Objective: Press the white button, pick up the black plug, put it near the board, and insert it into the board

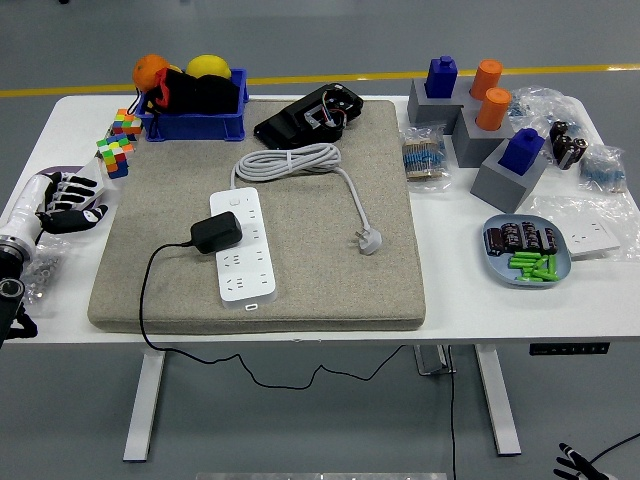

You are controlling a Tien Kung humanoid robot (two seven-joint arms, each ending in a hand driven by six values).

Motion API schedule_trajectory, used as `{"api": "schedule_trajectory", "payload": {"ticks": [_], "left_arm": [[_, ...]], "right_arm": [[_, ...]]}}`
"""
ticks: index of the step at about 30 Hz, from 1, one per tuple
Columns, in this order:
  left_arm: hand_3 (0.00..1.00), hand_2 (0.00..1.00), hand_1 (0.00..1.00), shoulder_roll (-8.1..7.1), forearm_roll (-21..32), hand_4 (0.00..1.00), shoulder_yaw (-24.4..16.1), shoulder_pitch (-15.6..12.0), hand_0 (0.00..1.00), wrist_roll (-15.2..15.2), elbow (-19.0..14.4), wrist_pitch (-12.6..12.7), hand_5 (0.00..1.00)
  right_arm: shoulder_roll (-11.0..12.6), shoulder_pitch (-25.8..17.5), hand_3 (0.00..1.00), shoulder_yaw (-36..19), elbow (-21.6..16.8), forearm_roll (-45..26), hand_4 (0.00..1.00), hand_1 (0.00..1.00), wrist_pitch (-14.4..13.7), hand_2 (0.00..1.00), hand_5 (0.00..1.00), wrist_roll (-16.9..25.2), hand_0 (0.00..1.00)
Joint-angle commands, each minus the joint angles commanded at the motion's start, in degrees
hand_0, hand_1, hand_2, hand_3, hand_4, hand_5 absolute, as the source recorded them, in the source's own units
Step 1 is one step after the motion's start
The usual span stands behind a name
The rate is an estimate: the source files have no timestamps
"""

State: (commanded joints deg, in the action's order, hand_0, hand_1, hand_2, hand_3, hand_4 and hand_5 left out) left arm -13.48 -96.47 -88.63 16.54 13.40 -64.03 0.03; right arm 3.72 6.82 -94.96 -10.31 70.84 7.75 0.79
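Observation:
A white power strip [242, 245] lies on the grey felt mat [300, 270], its grey cable [290, 160] coiled behind it. The black plug [216, 232] sits in the strip's left side, its black cord trailing off the mat's front edge. The strip's white button [235, 199] is at its far end. My left hand [68, 200] hovers over the table's left edge, well left of the strip, fingers loosely spread and holding a white object. Only the fingertips of my right hand [570, 462] show at the bottom right, below the table.
On the mat's back edge stand a blue bin [192, 112] with fruit and a black device [310, 115]. Two puzzle cubes [118, 140] sit at the left. Grey blocks with blue and orange pegs [490, 120], bags of parts and a blue plate [528, 252] fill the right.

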Motion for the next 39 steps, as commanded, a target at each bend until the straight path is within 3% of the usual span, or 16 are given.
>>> {"api": "schedule_trajectory", "payload": {"ticks": [13,39], "left_arm": [[0.614,0.647,0.716,1.59,-0.12,0.743,-2.23,-1.34,0.745,0.06,-1.20,-0.18,0.002],[0.611,0.647,0.715,2.53,0.99,0.737,-2.25,-1.42,0.746,0.25,-3.09,-1.27,0.002]], "right_arm": [[-0.12,-0.01,0.651,-0.14,0.00,0.07,0.757,0.705,-0.01,0.686,0.571,0.08,0.804],[0.25,0.27,0.654,0.16,0.00,-0.17,0.757,0.706,0.24,0.686,0.571,-0.03,0.803]]}}
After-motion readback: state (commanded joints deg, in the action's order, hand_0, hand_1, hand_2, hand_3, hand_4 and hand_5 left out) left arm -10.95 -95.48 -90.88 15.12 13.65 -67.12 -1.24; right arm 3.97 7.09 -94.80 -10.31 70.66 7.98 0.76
